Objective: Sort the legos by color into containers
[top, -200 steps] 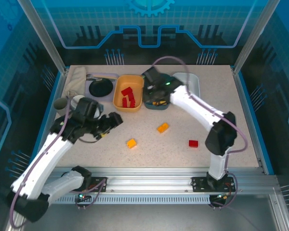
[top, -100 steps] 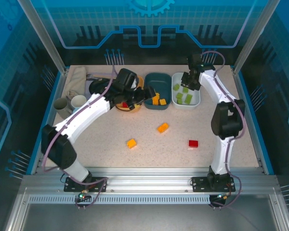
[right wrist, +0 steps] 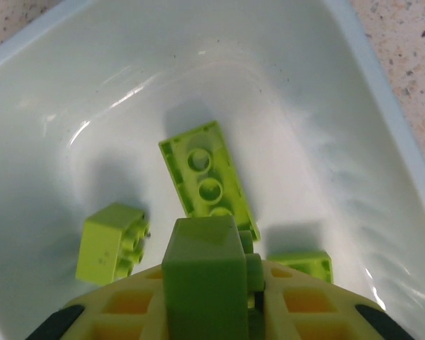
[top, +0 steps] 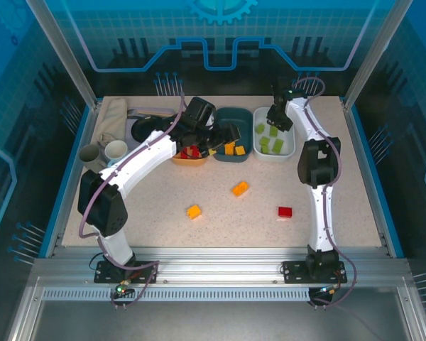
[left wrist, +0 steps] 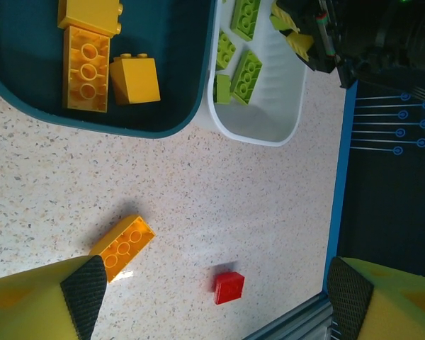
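Over the white container [top: 290, 151] my right gripper [top: 277, 118] is shut on a light green lego [right wrist: 202, 276], just above three other green legos [right wrist: 207, 177] lying inside its walls [right wrist: 340, 106]. My left gripper [top: 227, 133] hangs open and empty above the dark teal container [top: 246, 157], its fingers [left wrist: 81, 287] far apart. Three orange-yellow legos [left wrist: 85, 67] lie in the teal container [left wrist: 28, 92]. The orange container [top: 176, 158] holds red legos [top: 192, 151] and is partly hidden by the left arm. Loose on the table are two orange legos [top: 240, 188] [top: 193, 211] and a red lego [top: 285, 212].
A black round dish [top: 145, 130], a grey mug [top: 92, 153], a white mug [top: 116, 149] and a folded cloth [top: 112, 117] sit at the back left. A blue rim [left wrist: 340, 184] borders the table on the right. Both arms stretch far towards the back.
The left arm swung from the front left to the back and then further right over the containers. The right arm moved from the teal container to the white one, still shut.
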Action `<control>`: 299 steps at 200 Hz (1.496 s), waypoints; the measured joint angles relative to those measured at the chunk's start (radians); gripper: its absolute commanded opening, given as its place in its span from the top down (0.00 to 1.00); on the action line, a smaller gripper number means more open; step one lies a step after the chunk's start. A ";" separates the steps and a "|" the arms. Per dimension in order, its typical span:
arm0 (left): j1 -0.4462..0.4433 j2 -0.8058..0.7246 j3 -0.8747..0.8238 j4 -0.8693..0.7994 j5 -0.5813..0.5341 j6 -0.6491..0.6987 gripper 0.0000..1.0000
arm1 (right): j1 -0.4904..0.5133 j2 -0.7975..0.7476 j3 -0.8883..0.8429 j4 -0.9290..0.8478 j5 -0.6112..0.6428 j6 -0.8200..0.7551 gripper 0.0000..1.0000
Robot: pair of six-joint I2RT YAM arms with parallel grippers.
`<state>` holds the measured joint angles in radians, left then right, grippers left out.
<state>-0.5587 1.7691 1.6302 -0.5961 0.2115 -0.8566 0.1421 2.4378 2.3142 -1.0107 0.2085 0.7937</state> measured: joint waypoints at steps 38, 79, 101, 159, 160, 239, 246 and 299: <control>-0.001 0.000 0.000 0.000 0.004 0.000 0.15 | -0.002 0.062 0.043 0.061 -0.056 -0.053 0.71; -0.001 0.000 0.000 0.000 0.004 0.002 0.15 | -0.005 0.143 0.161 0.104 -0.132 -0.116 0.68; -0.001 0.000 0.000 0.000 0.004 0.003 0.15 | -0.011 0.169 0.188 0.107 -0.161 -0.117 0.61; -0.001 0.000 0.000 -0.001 0.014 0.021 0.14 | -0.021 0.213 0.254 0.093 -0.217 -0.132 0.43; -0.001 0.000 0.000 -0.001 0.014 0.022 0.15 | -0.021 0.213 0.254 0.093 -0.217 -0.133 0.43; -0.037 0.018 0.000 -0.093 0.014 0.183 0.15 | 0.022 -0.301 -0.175 0.111 -0.167 -0.172 0.42; -0.045 0.028 0.000 -0.106 0.014 0.206 0.15 | 0.036 -0.400 -0.254 0.126 -0.163 -0.174 0.41; -0.138 0.093 0.008 -0.156 0.019 0.331 0.15 | 0.109 -0.902 -0.782 0.154 -0.134 -0.141 0.32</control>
<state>-0.6964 1.8626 1.6379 -0.7517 0.2302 -0.5259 0.2516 1.5360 1.5318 -0.8562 0.0742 0.6529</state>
